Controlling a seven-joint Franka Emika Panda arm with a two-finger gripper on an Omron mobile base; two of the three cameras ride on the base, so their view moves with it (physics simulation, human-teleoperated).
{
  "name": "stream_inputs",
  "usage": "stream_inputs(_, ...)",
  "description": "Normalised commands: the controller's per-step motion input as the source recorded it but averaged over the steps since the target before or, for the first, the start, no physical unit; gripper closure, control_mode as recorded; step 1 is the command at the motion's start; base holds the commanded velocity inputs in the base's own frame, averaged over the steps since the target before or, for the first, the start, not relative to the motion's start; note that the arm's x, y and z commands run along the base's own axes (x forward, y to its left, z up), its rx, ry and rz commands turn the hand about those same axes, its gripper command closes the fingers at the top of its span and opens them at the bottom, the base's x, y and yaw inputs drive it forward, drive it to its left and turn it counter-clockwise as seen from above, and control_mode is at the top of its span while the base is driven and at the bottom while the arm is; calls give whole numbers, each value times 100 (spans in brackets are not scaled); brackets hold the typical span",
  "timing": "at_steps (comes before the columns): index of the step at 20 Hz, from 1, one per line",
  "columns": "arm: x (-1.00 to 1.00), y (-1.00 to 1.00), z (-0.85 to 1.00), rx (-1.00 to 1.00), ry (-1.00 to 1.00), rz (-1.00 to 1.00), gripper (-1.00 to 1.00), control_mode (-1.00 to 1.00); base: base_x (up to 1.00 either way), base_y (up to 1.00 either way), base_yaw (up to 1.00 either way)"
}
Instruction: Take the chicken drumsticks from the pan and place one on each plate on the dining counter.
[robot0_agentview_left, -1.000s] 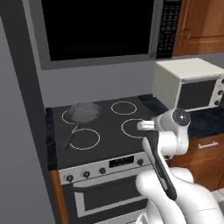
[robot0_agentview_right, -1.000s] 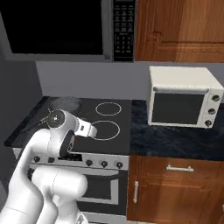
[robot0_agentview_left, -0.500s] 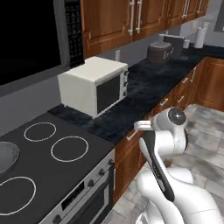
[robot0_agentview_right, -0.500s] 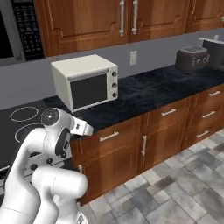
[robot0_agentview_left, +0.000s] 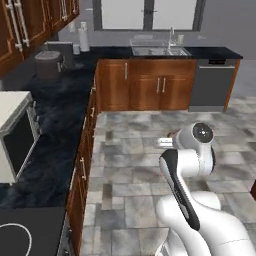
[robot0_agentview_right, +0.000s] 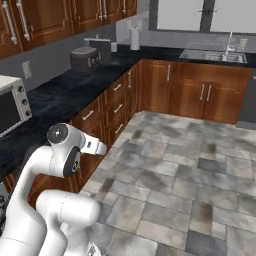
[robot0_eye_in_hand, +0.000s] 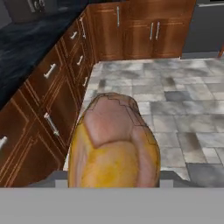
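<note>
Hand (robot0_eye_in_hand: 113, 181) raised over tiled floor (robot0_eye_in_hand: 175, 109), closed on golden-orange drumstick (robot0_eye_in_hand: 113, 148), arm folded.

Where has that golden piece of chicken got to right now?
The golden-orange drumstick sits in the gripper, close to the hand view's camera, above the grey tiled floor, with the wooden drawer fronts to its left.

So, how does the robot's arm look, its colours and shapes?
The arm is glossy white with rounded, bulging links. A black band runs along one link, and a dark round cap with a small pale dot closes the joint. No cables show. The gripper end is a short white block.
</note>
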Motion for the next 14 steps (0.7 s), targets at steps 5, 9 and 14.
stream_inputs(5,0,0,0,0,0,0,100,100,0,0,-100)
stream_inputs(9,0,0,0,0,0,0,100,100,18,7,-95)
stream_inputs(14,0,0,0,0,0,0,100,100,92,26,-29)
